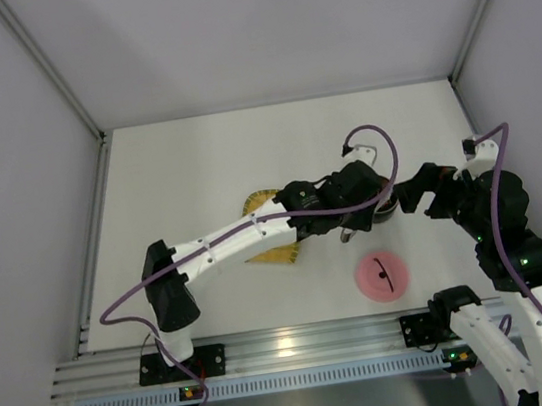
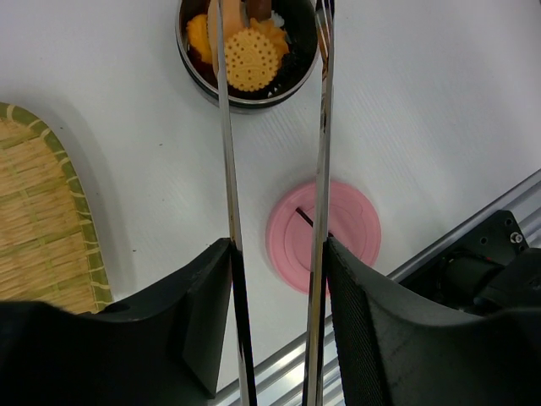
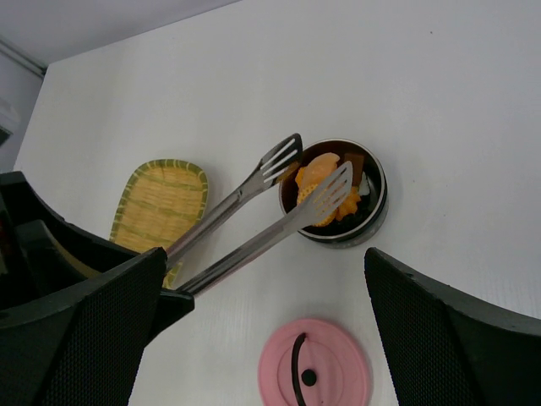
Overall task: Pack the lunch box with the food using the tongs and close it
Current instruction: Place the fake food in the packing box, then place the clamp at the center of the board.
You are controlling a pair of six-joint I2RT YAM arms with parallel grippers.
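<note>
The lunch box (image 3: 372, 216), a small round steel pot, stands on the white table and holds the food (image 3: 319, 173): orange, brown, black and white pieces. From the left wrist, a round orange biscuit (image 2: 251, 59) lies on top. My left gripper (image 2: 277, 254) holds the tongs (image 2: 228, 169), its fingers (image 2: 363, 321) pressed against both arms. The spread tong tips (image 3: 334, 188) hover over the pot with nothing between them. The pink lid (image 3: 314, 364) lies flat on the table nearer the arm bases. My right gripper (image 3: 266, 254) hangs open above the pot and lid.
A yellow woven tray (image 3: 161, 203) lies left of the pot, partly under the left arm (image 1: 236, 240). In the top view the pink lid (image 1: 382, 276) sits near the front rail (image 1: 301, 342), and grey walls enclose the table on three sides.
</note>
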